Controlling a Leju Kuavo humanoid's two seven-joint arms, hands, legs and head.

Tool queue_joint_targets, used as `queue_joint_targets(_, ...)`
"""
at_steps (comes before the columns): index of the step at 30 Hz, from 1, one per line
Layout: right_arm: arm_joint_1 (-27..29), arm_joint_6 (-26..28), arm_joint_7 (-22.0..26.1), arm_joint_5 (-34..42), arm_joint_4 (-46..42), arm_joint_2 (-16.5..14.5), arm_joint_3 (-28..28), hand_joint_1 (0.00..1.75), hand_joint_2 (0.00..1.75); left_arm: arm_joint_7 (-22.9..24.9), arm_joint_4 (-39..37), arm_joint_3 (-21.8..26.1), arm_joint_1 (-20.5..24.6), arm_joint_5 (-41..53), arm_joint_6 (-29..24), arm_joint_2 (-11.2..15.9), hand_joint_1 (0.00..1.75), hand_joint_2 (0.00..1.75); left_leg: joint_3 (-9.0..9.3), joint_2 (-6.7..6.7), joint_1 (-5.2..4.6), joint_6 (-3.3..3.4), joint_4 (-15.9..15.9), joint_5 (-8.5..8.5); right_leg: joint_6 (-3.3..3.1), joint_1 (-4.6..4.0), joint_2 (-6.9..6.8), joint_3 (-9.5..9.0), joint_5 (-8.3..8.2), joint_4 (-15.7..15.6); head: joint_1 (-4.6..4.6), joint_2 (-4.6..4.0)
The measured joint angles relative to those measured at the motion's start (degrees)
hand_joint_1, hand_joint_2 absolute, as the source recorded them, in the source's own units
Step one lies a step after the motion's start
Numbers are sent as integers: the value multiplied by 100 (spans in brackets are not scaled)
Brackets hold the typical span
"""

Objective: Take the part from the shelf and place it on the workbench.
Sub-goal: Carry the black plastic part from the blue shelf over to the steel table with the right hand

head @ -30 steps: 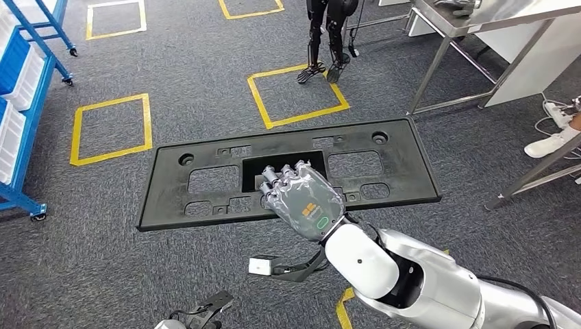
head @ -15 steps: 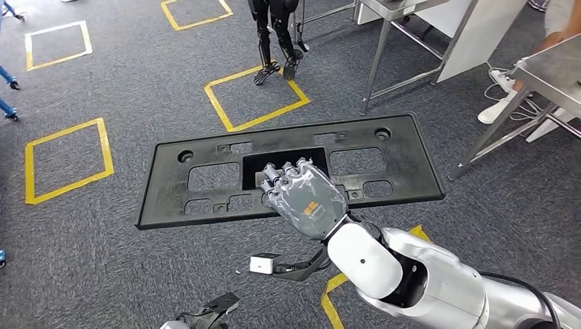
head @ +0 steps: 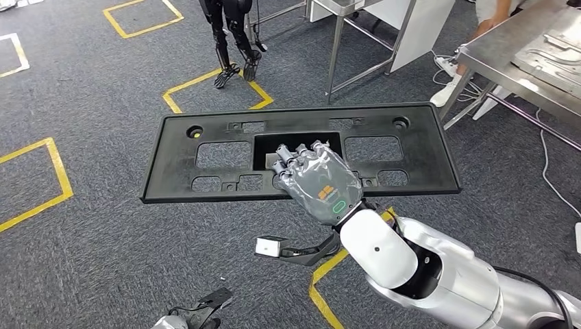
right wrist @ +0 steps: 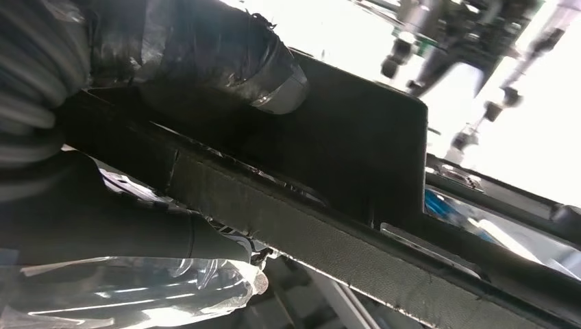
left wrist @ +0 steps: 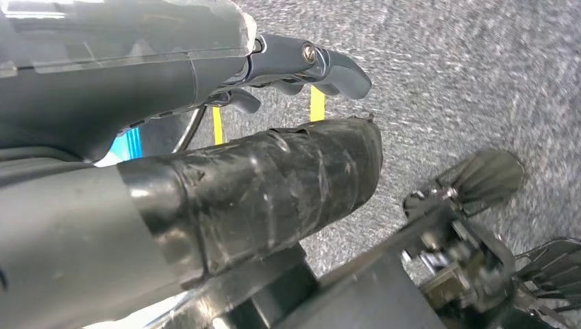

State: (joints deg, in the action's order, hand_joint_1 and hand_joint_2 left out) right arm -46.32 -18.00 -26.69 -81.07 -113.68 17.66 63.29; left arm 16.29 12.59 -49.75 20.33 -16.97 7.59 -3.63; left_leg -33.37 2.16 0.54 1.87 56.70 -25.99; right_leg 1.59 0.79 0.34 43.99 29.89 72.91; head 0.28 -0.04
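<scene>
A robot test floor in a workshop or lab, by the look of it: grey carpet [head: 103, 226] marked out with yellow taped squares [head: 218, 88], like stations. Steel workbenches [head: 527, 51] on bare metal legs stand along the far side, one carrying a flat metal piece [head: 551, 55]. Another humanoid robot's dark legs [head: 229, 34] stand by a square, and white cables [head: 548, 178] trail across the floor

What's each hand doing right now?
Right hand: holding the black panel at its near edge.
Left hand: holding nothing; open.
</scene>
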Motion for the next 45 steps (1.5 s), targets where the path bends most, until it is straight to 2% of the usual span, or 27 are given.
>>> queue_joint_targets(1, -16, 6, -4, 13, -2, 19, -28, 175, 175, 3, 0, 0, 4, -1, -2, -1, 0, 0, 1, 65, 4, -12, 16, -15, 14, 17, -39, -145, -153, -239, 0, 0)
queue_joint_targets(3, -59, 31, -13, 28, -8, 51, -94, 175, 175, 4, 0, -1, 13, 1, -8, -1, 0, 0, -4, 177, -2, -64, 74, -64, 24, 7, -257, -570, -427, -981, 8, 0)
queue_joint_targets(5, -85, 85, -25, 31, -19, 66, -156, 175, 175, 13, -1, -8, 17, 8, -12, 2, 0, 0, -12, 275, -31, -126, 125, -108, -23, -29, -383, -779, -495, -1372, 10, 0)
queue_joint_targets(8, -64, 149, -26, 35, -16, 79, -182, 175, 175, 25, -4, -24, 22, 19, -6, 4, 0, 0, 7, 377, -29, -211, 139, -152, -127, -40, -218, -771, -503, -1395, -4, 0)
queue_joint_targets(10, -46, 182, -21, 41, -5, 85, -182, 175, 175, 27, -4, -26, 33, -9, -14, 4, 0, 0, -70, 195, 11, -268, 348, -317, -191, -22, -108, -783, -522, -1417, -15, 0)
queue_joint_targets(12, -31, 215, -20, 42, 13, 87, -182, 175, 175, 26, -6, -26, 25, -55, -38, 10, 0, 0, -364, -70, 33, -291, 966, -639, -230, -14, -13, -786, -528, -1421, -38, 0)
queue_joint_targets(13, -14, 231, -20, 43, 26, 87, -182, 175, 175, 28, -7, -26, 9, -80, -54, 13, 0, 0, -568, -132, 33, -297, 1357, -787, -243, -18, 51, -783, -529, -1416, -48, 0)
queue_joint_targets(14, 6, 243, -19, 45, 36, 88, -182, 175, 175, 35, -8, -26, -9, -98, -66, 18, 0, 0, -720, -158, 33, -297, 1621, -837, -247, -24, 121, -780, -528, -1410, -50, 0)
queue_joint_targets(15, 26, 251, -18, 49, 44, 89, -182, 175, 175, 44, -9, -26, -26, -117, -76, 21, 0, 0, -790, -174, 31, -289, 1706, -788, -248, -30, 196, -778, -526, -1401, -50, 0)
queue_joint_targets(16, 41, 259, -17, 54, 50, 90, -182, 175, 175, 55, -9, -26, -37, -138, -86, 25, 0, 0, -765, -195, 30, -271, 1587, -638, -250, -34, 280, -778, -525, -1392, -49, 0)
queue_joint_targets(17, 49, 264, -17, 58, 52, 91, -182, 175, 175, 68, -9, -26, -41, -154, -92, 30, 0, 0, -632, -244, 29, -244, 1260, -418, -250, -34, 358, -779, -524, -1385, -50, 0)
queue_joint_targets(19, 58, 276, -16, 62, 54, 92, -182, 175, 175, 99, -11, -26, -39, -184, -106, 51, 0, 0, -305, -478, 35, -176, 532, -113, -233, -31, 497, -770, -527, -1376, -43, 0)
queue_joint_targets(21, 85, 299, -10, 54, 57, 91, -182, 175, 175, 138, -18, -26, -43, -201, -99, 71, 0, 0, -156, -609, 26, -143, 217, -66, -176, -7, 609, -736, -549, -1386, -46, 0)
queue_joint_targets(23, 134, 326, 0, 31, 67, 90, -179, 175, 175, 175, -22, -26, -54, -205, -62, 74, 0, 0, -132, -511, 23, -120, 156, -44, -96, 12, 694, -711, -578, -1418, -58, 0)
queue_joint_targets(25, 162, 357, 7, 3, 80, 90, -175, 175, 175, 192, -25, -26, -61, -205, -37, 78, 0, 0, -103, -393, 45, -61, 78, 5, -44, -11, 496, -649, -479, -1312, -35, 0)
queue_joint_targets(27, 180, 383, 6, -20, 94, 90, -171, 175, 175, 185, -29, -26, -78, -197, -36, 86, 0, 0, -90, -269, 44, -19, 38, 29, -17, -20, 159, -403, -155, -779, 0, 0)
queue_joint_targets(29, 226, 395, 5, -36, 106, 90, -162, 175, 175, 171, -33, -26, -111, -177, -33, 91, 0, 0, -90, -134, 33, -7, 42, 18, 10, -5, 28, -91, 120, -125, 12, 0)
queue_joint_targets(30, 254, 399, 5, -39, 110, 91, -156, 175, 175, 163, -34, -26, -126, -166, -32, 92, 0, 0, -89, -67, 32, -9, 48, 8, 22, 2, 4, -29, 122, 1, 12, 0)
queue_joint_targets(31, 278, 403, 5, -43, 113, 93, -150, 175, 175, 157, -35, -26, -134, -154, -28, 92, 0, 0, -89, -2, 34, -16, 60, -5, 30, 10, -18, -75, 17, -84, 13, 0)
queue_joint_targets(32, 293, 404, 5, -45, 115, 95, -146, 175, 175, 149, -35, -26, -138, -141, -26, 91, 0, 0, -87, 59, 37, -31, 78, -23, 33, 17, -62, -226, -162, -367, 13, 0)
queue_joint_targets(34, 304, 406, 2, -52, 118, 101, -145, 175, 175, 131, -35, -26, -133, -120, -21, 90, 0, 0, -87, 156, 24, -82, 136, -71, 15, 2, -248, -580, -459, -1050, 17, 0)
queue_joint_targets(36, 314, 405, -7, -63, 122, 108, -147, 175, 175, 116, -35, -27, -128, -102, -16, 91, 0, 0, -83, 247, -7, -143, 172, -111, -42, -39, -343, -714, -520, -1346, 14, 0)
queue_joint_targets(39, 339, 391, -14, -74, 125, 119, -149, 175, 175, 101, -35, -28, -112, -51, 6, 92, 0, 0, -48, 369, -3, -232, 183, -162, -140, -55, -178, -702, -523, -1365, 2, 0)
queue_joint_targets(41, 343, 362, -14, -75, 122, 132, -168, 175, 175, 90, -35, -32, -87, -15, 20, 92, 0, 0, -156, 185, 22, -281, 479, -379, -202, -29, -60, -715, -544, -1387, -14, 0)
queue_joint_targets(43, 341, 324, -8, -71, 118, 140, -189, 175, 175, 86, -35, -41, -78, 1, 30, 92, 0, 0, -465, -79, 32, -300, 1157, -729, -244, -24, 56, -717, -555, -1392, -38, 0)
queue_joint_targets(44, 342, 302, 3, -66, 117, 140, -193, 175, 175, 87, -35, -45, -81, 1, 36, 92, 0, 0, -636, -131, 31, -299, 1498, -853, -255, -32, 124, -715, -559, -1391, -45, 0)
queue_joint_targets(45, 342, 280, 16, -61, 116, 140, -193, 175, 175, 87, -35, -48, -85, 1, 42, 91, 0, 0, -749, -159, 29, -289, 1706, -888, -262, -43, 199, -715, -560, -1388, -46, 0)
